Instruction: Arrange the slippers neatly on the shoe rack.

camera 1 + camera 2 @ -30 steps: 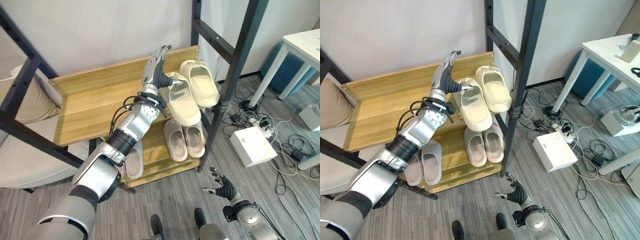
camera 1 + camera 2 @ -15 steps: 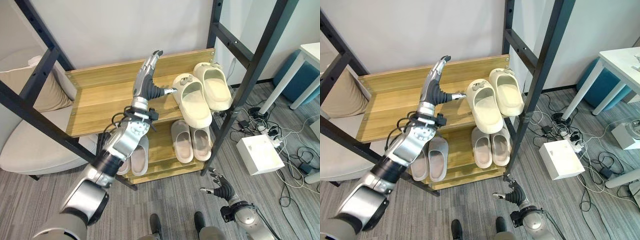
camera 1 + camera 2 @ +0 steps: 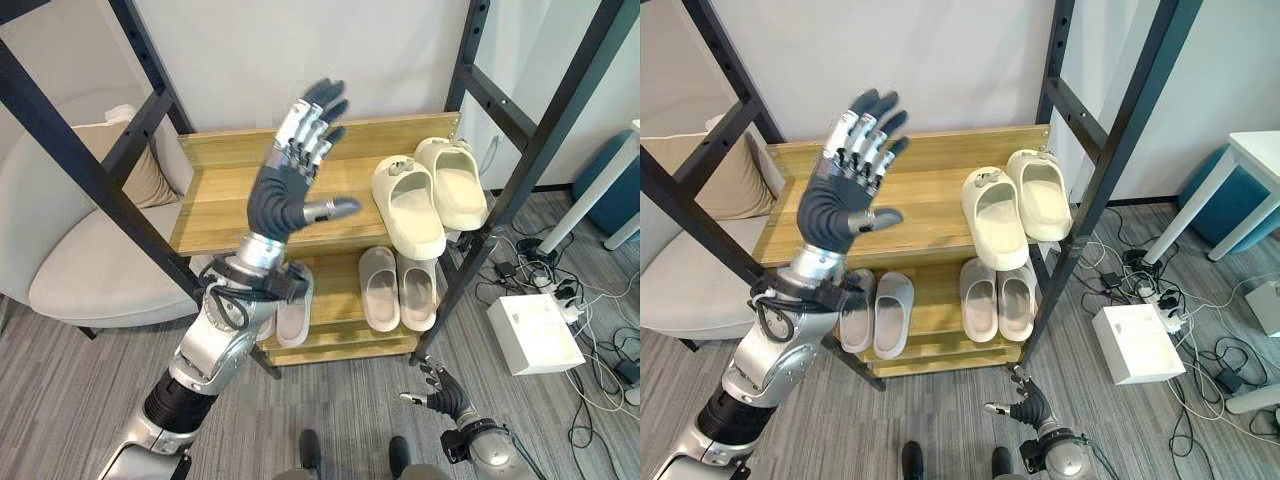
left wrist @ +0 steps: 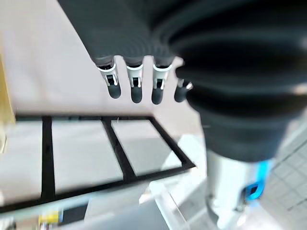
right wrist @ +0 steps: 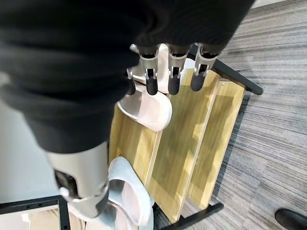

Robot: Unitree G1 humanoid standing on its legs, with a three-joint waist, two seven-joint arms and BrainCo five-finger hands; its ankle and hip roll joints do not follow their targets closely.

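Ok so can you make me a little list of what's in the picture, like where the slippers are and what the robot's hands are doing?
top shelf: cream slippers, one pair side by side at the right end of the shoe rack
lower shelf, right: pale pair, side by side
lower shelf, left: grey pair, partly behind the left arm
left hand: raised in front of the rack, fingers spread, holding nothing
right hand: low over the floor, open, empty
floor: white box and cables to the right
beside rack: cushioned seat on the left
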